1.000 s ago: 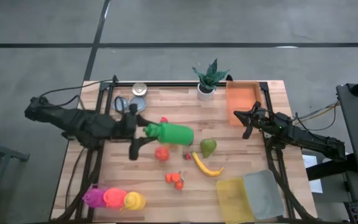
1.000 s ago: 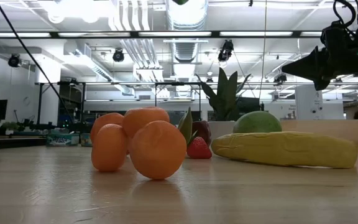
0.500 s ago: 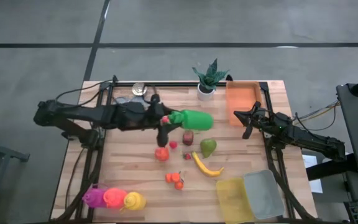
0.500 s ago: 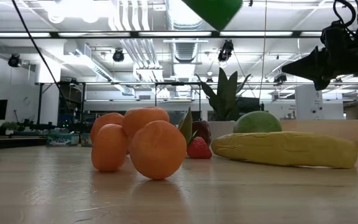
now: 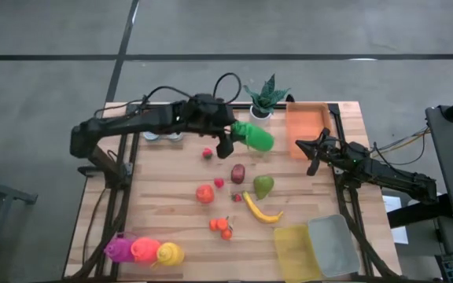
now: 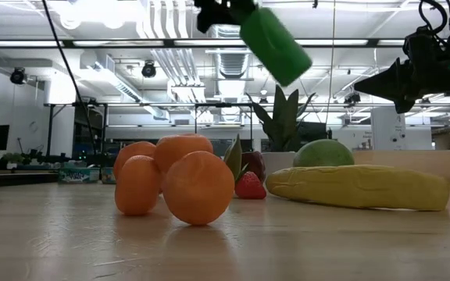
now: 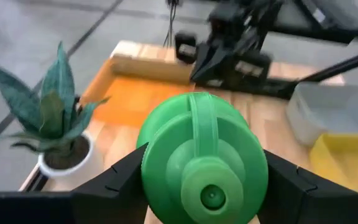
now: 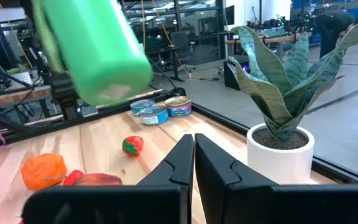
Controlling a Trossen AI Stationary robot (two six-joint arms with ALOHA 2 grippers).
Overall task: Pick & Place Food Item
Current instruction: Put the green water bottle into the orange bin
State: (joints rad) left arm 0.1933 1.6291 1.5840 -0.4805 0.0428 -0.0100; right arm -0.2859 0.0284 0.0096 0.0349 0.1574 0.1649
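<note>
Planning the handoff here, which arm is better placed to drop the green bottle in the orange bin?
Left. The left gripper already holds the green bottle aloft beside the orange bin; the right gripper is shut and empty.

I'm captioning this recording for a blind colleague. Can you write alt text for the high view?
The left tool holds a green bottle in the air near the potted plant and orange tray. The right tool, shut, waits beside that tray. A banana, pear and small fruits lie mid-table.

Bright overhead lighting, blurred wrist views
</note>
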